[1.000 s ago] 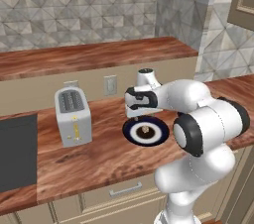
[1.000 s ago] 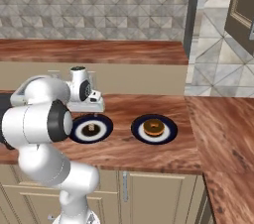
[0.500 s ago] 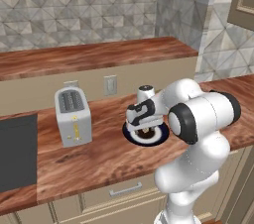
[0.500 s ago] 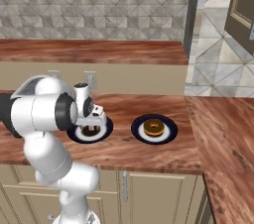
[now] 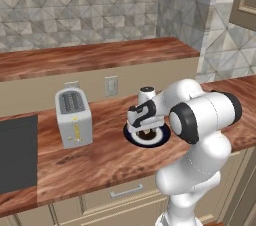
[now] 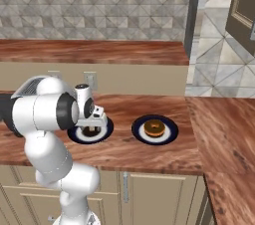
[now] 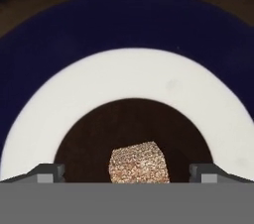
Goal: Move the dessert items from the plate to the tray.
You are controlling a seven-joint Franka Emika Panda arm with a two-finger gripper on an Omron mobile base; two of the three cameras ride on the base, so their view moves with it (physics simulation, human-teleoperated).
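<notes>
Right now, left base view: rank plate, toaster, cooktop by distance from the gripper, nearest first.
1. Plate: directly under the open gripper, holding a small brown piece.
2. Toaster: further left on the counter.
3. Cooktop: far left edge.

claw [image 7: 127, 171] lowered onto plate [image 7: 74, 99], wide open

Two dark-rimmed plates on the counter: left plate [image 6: 89, 133] with one small tan sweet [image 7: 139, 162], right plate [image 6: 155, 130] with one doughnut [image 6: 154, 128]; one toaster [image 5: 73, 117] far left.
</notes>
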